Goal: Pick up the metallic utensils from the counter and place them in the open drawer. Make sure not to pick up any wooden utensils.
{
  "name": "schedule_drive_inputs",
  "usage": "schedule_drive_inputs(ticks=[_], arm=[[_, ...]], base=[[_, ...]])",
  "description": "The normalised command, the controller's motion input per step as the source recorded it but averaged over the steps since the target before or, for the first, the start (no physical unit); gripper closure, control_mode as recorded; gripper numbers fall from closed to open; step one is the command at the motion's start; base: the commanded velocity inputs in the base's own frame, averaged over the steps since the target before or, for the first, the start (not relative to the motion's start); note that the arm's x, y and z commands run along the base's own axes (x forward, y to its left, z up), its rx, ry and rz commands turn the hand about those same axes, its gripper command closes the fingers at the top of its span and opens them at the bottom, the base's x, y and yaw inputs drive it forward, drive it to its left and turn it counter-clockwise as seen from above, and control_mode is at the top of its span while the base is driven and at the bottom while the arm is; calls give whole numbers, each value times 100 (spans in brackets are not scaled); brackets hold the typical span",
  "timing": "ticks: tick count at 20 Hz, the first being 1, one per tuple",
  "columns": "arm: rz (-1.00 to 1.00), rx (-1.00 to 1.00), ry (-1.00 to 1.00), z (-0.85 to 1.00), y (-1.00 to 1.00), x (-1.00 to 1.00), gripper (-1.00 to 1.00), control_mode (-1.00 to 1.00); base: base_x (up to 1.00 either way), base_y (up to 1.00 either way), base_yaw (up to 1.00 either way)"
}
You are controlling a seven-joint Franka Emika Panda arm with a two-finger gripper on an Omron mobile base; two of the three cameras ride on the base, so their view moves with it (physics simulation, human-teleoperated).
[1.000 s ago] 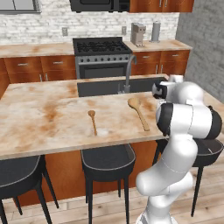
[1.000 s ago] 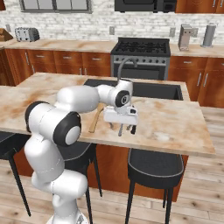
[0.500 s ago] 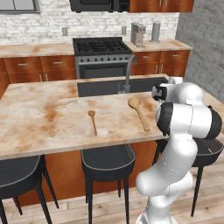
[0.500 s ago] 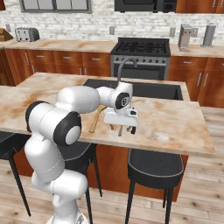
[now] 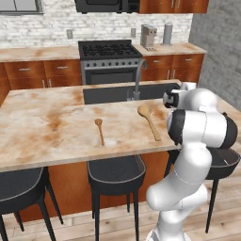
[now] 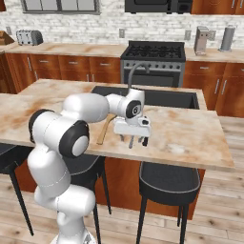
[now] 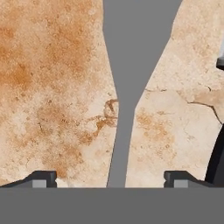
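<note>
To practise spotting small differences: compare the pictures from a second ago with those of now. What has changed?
Almost nothing. The hand stays open just above the counter, over a grey metal utensil, gripping nothing. The short wooden spoon and the long wooden spoon lie where they were.

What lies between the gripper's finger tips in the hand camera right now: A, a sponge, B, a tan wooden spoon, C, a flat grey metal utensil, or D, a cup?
C: a flat grey metal utensil runs up between the open gripper's tips over the counter.
</note>
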Motion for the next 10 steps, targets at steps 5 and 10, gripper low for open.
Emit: schedule_drive_inputs(ticks=[5, 10], arm=[[0, 0, 0, -8, 0, 35, -100, -100], [0, 0, 0, -13, 0, 14, -100, -100]], base=[[0, 0, 0], [0, 0, 0]])
